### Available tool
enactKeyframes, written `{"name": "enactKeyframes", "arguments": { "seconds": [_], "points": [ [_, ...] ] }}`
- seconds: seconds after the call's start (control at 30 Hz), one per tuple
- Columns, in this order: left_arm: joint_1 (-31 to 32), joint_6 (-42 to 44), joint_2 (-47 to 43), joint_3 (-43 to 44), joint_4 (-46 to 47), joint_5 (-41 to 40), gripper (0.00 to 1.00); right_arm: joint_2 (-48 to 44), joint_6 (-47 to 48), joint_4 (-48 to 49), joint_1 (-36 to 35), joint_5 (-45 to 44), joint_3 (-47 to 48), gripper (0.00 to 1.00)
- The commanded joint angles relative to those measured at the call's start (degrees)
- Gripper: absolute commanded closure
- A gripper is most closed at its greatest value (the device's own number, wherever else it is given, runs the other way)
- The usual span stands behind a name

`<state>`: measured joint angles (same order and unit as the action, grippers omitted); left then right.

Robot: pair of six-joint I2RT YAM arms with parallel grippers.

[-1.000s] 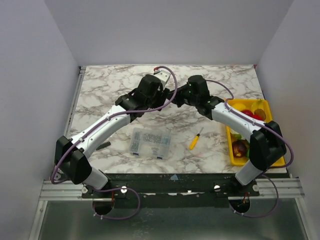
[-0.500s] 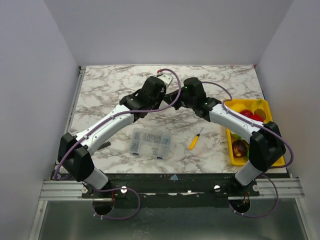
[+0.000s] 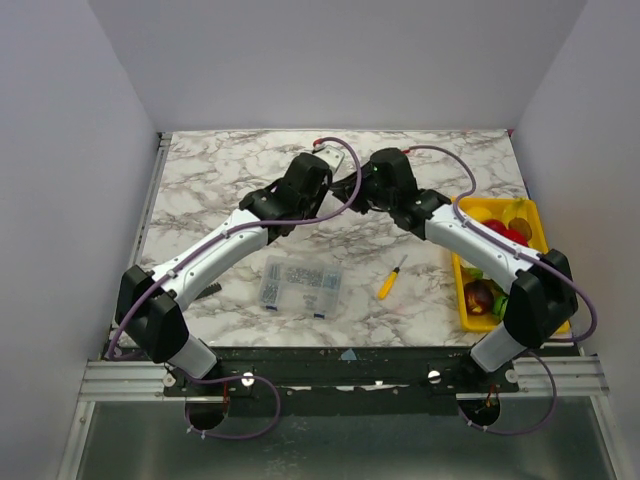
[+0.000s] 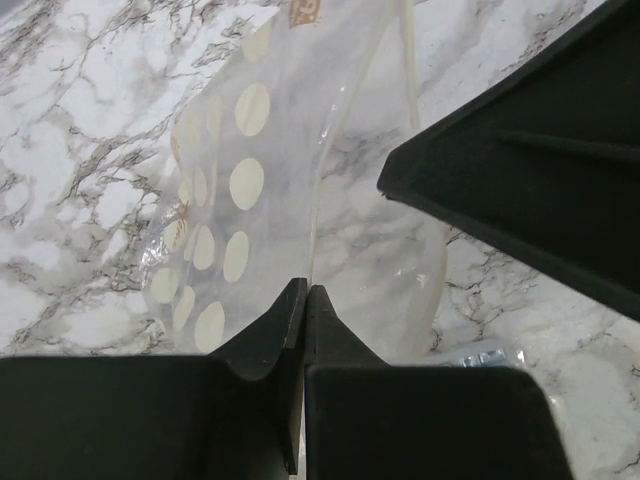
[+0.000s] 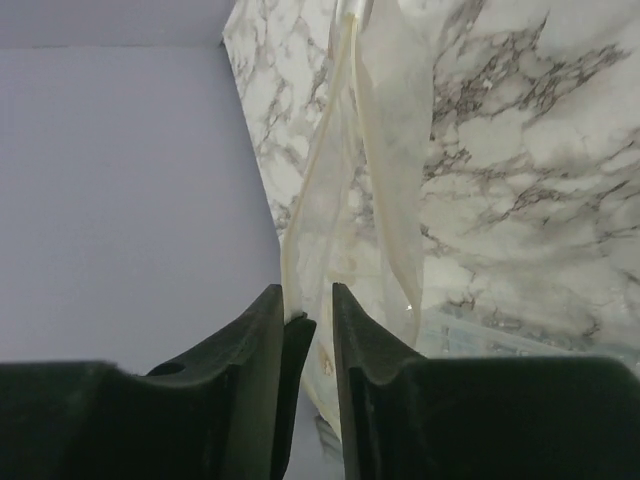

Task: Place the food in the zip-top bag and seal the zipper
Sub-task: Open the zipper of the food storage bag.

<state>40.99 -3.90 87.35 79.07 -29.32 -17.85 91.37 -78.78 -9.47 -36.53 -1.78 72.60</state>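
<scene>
Limply, the bag [image 4: 250, 190] sat at upper centre of the overhead view, its film clamped in the closed left gripper [image 4: 305, 300]. Light, soft, probably slippery, it seemed best pinched at an edge. The right gripper [image 5: 320, 300] straddled one, jaws slightly parted.

**Marble top, three items**

My table [image 3: 210, 180], white marble veined grey, carries a clear parts box [image 3: 300, 285] near its front edge. A yellow-handled screwdriver [image 3: 390, 280] lies just right of the box, and a yellow tray [image 3: 532, 206] sits along the right edge.
</scene>
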Motion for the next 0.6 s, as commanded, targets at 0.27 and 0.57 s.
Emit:
{"name": "enactKeyframes", "arguments": {
  "seconds": [0.27, 0.57],
  "points": [
    [0.1, -7.2, 0.5, 4.1, -6.5, -3.9, 1.00, -6.8, 30.7, -7.2, -0.2, -5.4, 0.8, 0.34],
    [0.1, -9.9, 0.3, 4.9, -7.8, -1.5, 1.00, 0.3, 33.1, -3.4, -1.9, -0.9, 2.8, 0.39]
  ]
}}
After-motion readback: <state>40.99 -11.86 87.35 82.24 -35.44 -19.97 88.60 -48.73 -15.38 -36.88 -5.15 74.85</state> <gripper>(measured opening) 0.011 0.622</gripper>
